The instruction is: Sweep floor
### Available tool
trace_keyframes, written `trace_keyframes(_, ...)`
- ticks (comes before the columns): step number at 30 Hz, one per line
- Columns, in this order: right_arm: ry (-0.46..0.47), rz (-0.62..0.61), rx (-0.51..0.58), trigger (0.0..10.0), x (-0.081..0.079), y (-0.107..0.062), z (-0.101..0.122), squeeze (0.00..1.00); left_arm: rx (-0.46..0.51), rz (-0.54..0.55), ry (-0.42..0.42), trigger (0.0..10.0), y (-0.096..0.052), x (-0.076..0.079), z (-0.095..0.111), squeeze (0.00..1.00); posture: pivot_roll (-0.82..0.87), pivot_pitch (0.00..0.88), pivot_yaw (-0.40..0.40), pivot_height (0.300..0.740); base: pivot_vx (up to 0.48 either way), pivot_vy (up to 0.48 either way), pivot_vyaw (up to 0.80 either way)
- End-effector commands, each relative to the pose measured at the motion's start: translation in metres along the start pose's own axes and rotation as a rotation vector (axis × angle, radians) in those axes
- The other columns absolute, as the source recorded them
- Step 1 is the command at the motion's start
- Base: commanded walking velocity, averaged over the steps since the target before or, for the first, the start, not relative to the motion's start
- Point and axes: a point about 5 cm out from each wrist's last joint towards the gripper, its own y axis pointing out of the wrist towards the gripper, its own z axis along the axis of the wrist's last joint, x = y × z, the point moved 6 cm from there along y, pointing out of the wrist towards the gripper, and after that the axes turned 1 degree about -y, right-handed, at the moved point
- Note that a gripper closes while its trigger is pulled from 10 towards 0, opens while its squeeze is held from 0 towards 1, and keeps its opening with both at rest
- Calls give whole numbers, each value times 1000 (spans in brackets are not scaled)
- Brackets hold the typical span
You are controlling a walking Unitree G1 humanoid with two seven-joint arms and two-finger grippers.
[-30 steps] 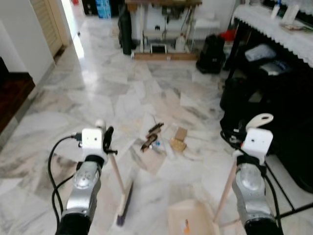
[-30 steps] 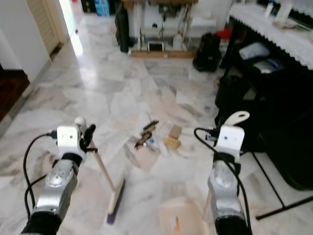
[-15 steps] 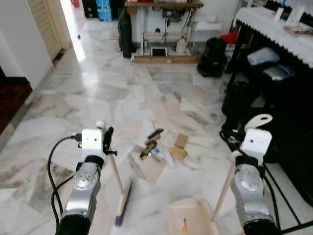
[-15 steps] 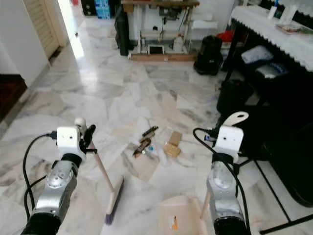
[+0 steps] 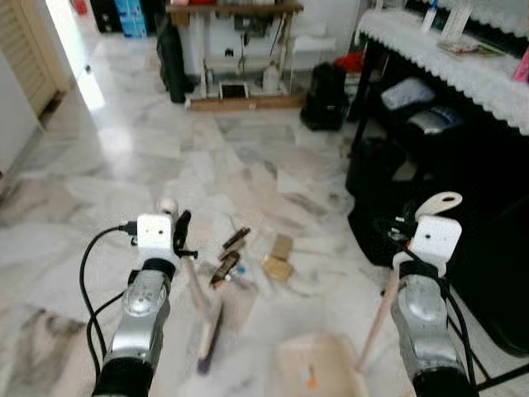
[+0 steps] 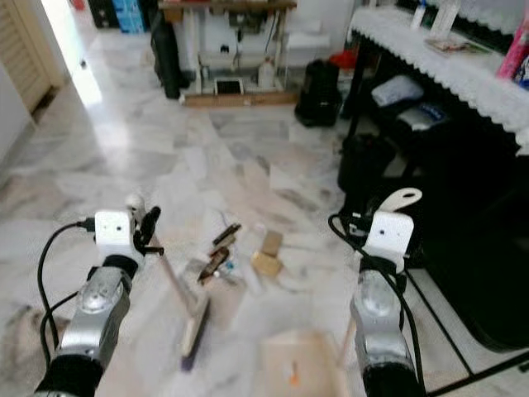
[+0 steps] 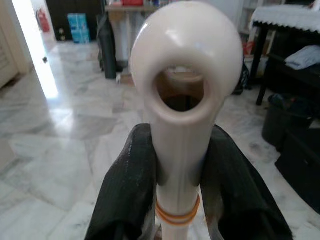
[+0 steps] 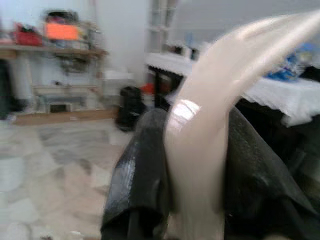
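Gripping broom (image 5: 204,318), left gripper (image 7: 172,195); right gripper (image 8: 192,200) clamps dustpan (image 5: 318,370), blurred.

A table draped in a white lace cloth (image 5: 430,37) is seen along the right side of the marble floor (image 5: 124,157), with black bags (image 5: 324,98) beneath it and a wooden sewing-machine stand (image 5: 235,50) at the far end

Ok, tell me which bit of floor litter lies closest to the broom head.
The dark brown scrap, lower of the two dark pieces; the tan cardboard bits sit farther right of the broom head.
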Motion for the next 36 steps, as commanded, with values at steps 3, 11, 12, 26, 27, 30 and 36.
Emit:
trace_keyframes(3,37,-34,35,10000,8,4,10,0,63,1,28,10000,5,-1,17,0,-34,0,-8,740,342,0,0)
trace_keyframes(11,34,-36,35,10000,8,4,10,0,88,19,37,10000,6,-6,25,0,-33,0,-8,740,346,0,0)
trace_keyframes(12,34,-36,36,10000,8,4,11,0,101,21,40,10000,8,-7,29,0,-33,0,-8,740,345,0,0)
trace_keyframes(26,36,-37,36,10000,8,3,10,0,175,8,49,10000,14,-2,54,0,-34,0,-5,740,347,0,0)
trace_keyframes(27,36,-37,36,10000,8,3,10,0,175,8,49,10000,14,-2,54,0,-34,0,-5,740,349,0,0)
trace_keyframes(30,36,-39,35,10000,9,3,9,0,174,7,50,10000,14,-2,54,0,-33,0,-4,740,349,0,0)
trace_keyframes(36,34,-41,32,10000,10,3,9,0,173,3,49,10000,14,-1,54,0,-33,0,-4,740,349,0,0)
